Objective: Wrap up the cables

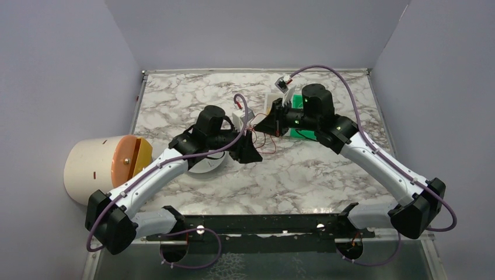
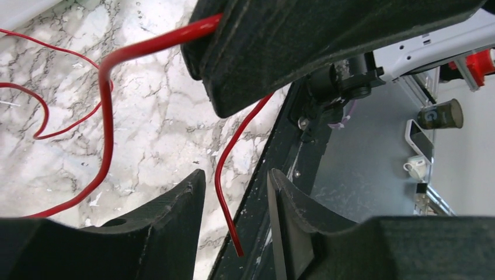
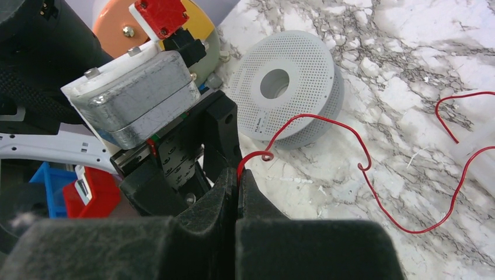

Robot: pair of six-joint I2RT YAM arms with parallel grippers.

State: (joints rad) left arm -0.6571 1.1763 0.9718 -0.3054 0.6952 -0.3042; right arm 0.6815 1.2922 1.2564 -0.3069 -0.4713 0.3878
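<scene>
Thin, glossy red wire point(image 2: 107, 128) curls over the veined marble surface point(image 3: 408, 70), pinched tight in the right end effector point(image 3: 238, 175). The left end effector point(image 2: 236, 175) holds its matte black fingers apart.

Plain lilac partition walls point(image 1: 251, 32) are boxing in a marble-patterned worktop point(image 1: 303, 175) where two robot arms point(image 1: 157, 169) are sitting bolted to a black rail point(image 1: 262, 224), marking a robotics lab test cell.
</scene>
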